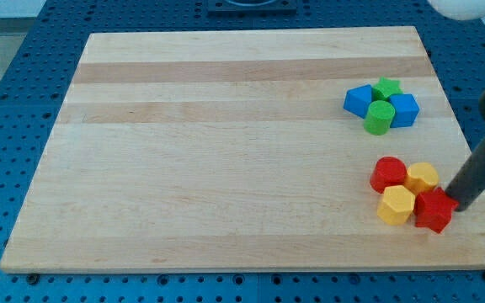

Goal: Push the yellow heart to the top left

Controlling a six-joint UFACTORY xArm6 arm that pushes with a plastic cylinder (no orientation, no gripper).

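One rod, no fingers, my tip (459, 204) touching red block (434, 210), yellow heart (422, 177) adjacent

Bright, even overhead light, no hard glare on wooden board (226, 151). Soft short shadows under blocks, e.g. green cylinder (379, 118). Slightly soft focus overall; rod (478, 172) blurred, esp. upper part at view's right edge. White blob at view's top right overexposed, out of focus. Mild perspective taper.

My arm ends in a straight, smooth, dark charcoal rod, matte and round in section, down to my tip (459, 204). Above it sits a pale grey-white fitting with a dark band, partly cropped.
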